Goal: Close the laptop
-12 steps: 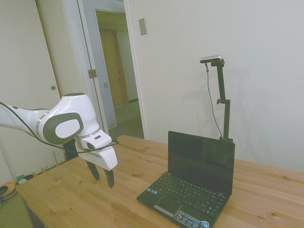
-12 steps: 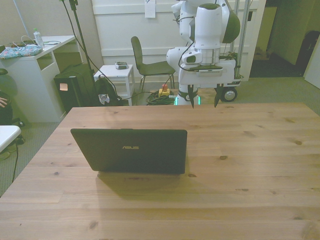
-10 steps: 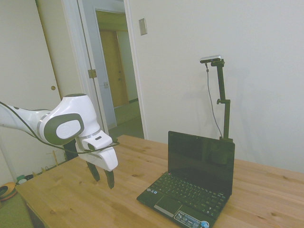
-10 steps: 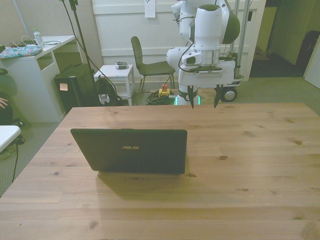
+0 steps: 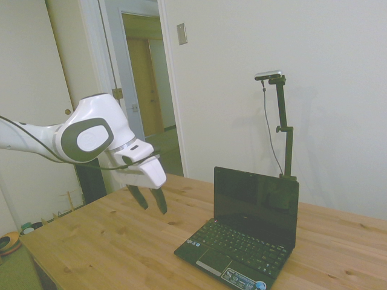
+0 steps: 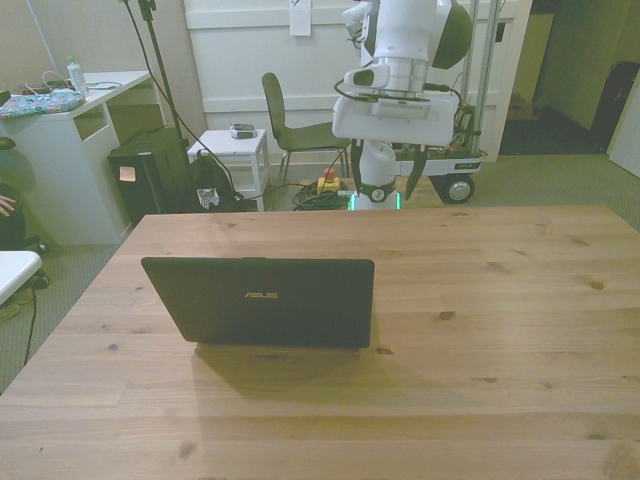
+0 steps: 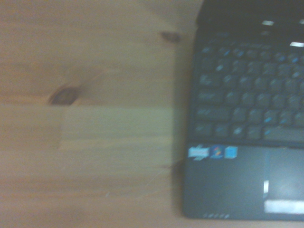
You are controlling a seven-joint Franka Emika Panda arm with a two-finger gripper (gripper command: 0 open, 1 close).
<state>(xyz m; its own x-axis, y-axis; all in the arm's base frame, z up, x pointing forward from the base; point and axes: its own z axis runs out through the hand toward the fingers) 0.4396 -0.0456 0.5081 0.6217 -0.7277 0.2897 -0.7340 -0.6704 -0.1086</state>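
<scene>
Laptop (image 5: 245, 232) open at lower right of side view, screen upright. Gripper (image 5: 152, 200) spread wide, empty, hanging above table (image 5: 97, 241) at centre-left, clear of laptop.

laptop (image 6: 258, 301) lid upright, open | gripper (image 6: 385, 186) above table (image 6: 500, 330) far edge, fingers apart

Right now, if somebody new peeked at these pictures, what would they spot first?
Probably the small black laptop, standing open on the wooden table with its dark screen upright and its lid's back facing the front camera. Next, the big white robot arm, hanging in the air to the side of the laptop's keyboard with its open two-finger gripper pointing down, touching nothing.
</scene>
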